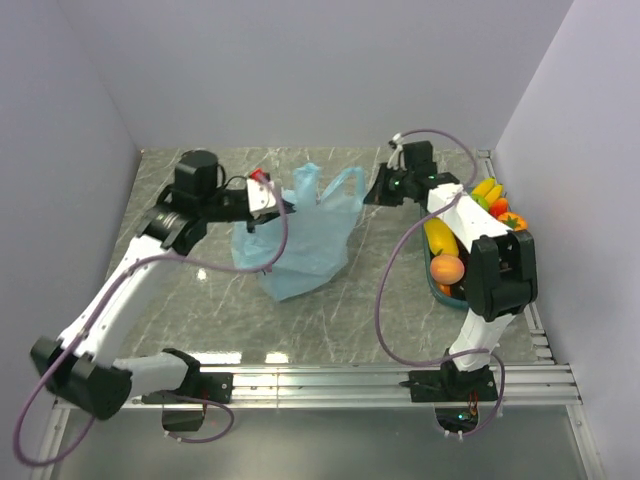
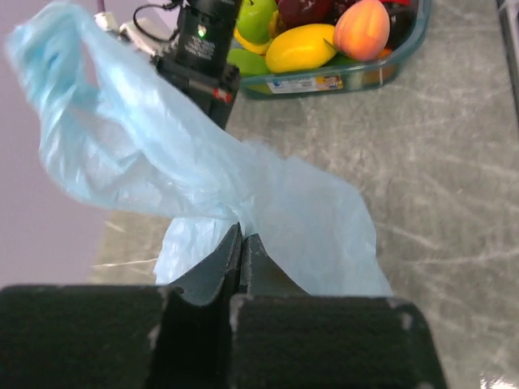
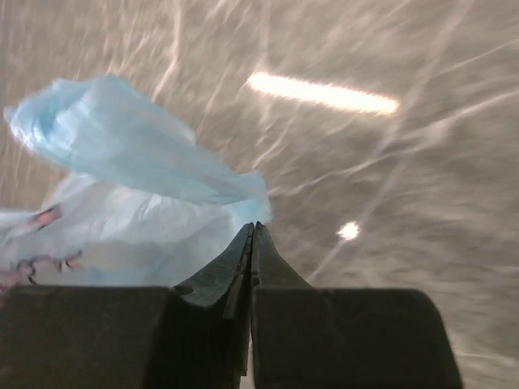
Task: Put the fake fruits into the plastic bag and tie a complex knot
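1. Closest to my left wrist camera, the left jaws are clenched tip to tip on a fold of the plastic bag point(image 2: 308, 219). Its pale blue film spreads out just past the tips.
2. The right jaws are clenched too. Bag film meets their tips, and it looks pinched there.
3. The bag hangs between the two sets of jaws. Its body is slumped and both handle loops are raised. I cannot tell what is inside it.
4. The teal tray point(image 2: 401, 57) lies well beyond the left jaws and behind the right jaws, beside the right arm. It holds the fake fruits.
5. Count of containers: one bag with two loops, and one tray.
6. Count of fruit I can make out in the tray:
   - one peach point(image 2: 362, 28)
   - one yellow fruit point(image 2: 300, 47)
   - one green apple point(image 2: 255, 18)
   - one dark red piece point(image 2: 304, 8)
7. A cluster of yellow, red and orange pieces point(image 1: 497, 205) fills the tray's far end. The right arm covers part of the tray, so I cannot give a full total.
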You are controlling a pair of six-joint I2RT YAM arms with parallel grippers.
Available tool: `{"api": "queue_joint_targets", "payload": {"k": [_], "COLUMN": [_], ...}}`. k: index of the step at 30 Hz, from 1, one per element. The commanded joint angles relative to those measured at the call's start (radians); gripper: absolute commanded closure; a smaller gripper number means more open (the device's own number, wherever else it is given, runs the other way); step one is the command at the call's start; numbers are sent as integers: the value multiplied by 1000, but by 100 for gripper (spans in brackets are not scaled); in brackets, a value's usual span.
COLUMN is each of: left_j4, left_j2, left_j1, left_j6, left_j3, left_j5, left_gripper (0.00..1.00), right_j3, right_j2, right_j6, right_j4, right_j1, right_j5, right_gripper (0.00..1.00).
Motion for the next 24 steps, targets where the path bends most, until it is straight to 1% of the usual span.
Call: {"api": "queue_joint_targets", "payload": {"k": [1, 2, 4, 5, 6, 8, 9, 10, 11, 12, 13, 14, 15, 17, 18, 20, 24], "left_j4": [-83, -92, -131, -165, -188, -236, -224, -205, -192, -173, -173, -173, -181, -194, -198, -196, -208], "left_j2": [-118, -173, -224, -274, -297, -362, -382, -402, -429, -439, -442, -442, -439, -430, -427, -419, -417], "left_j1": [7, 7, 7, 6, 6, 7, 6, 4, 4, 0, -2, -4, -7, -8, -8, -8, -11], "left_j6": [179, 236, 329, 418, 470, 607, 617, 618, 624, 630, 638, 649, 653, 669, 670, 670, 698], "left_j3": [-61, -84, -156, -184, -237, -293, -352, -380, -402, -436, -443, -450, -453, -451, -445, -441, -442], "left_j5": [-4, -23, -27, -40, -44, -57, -58, -57, -55, -51, -49, -47, -41, -37, -35, -28, -15], "left_gripper": [100, 100, 100, 100, 100, 100, 100, 100, 100, 100, 100, 100, 100, 100, 100, 100, 100], "right_j3": [64, 85, 102, 113, 115, 83, 76, 73, 76, 72, 58, 12, -17, -106, -134, -177, -122], "right_j2": [-41, -47, -55, -61, -75, -105, -110, -113, -115, -122, -136, -180, -208, -292, -318, -371, -359], "right_j6": [4, 6, -5, -16, -22, -29, -34, -42, -68, -78, -103, -120, -137, -184, -201, -249, -328], "right_j4": [51, 56, 53, 50, 42, 63, 65, 56, 27, 13, 10, 34, 54, 138, 167, 208, 123], "right_j1": [-72, -101, -112, -114, -112, -109, -105, -102, -94, -71, -54, -37, 7, 56, 81, 150, 252], "right_j5": [60, 55, 49, 32, 26, -24, -58, -95, -186, -209, -221, -230, -230, -218, -213, -210, -154], "right_gripper": [100, 100, 100, 100, 100, 100, 100, 90, 77, 47, 33, 21, 16, 15, 8, 5, 3]}}
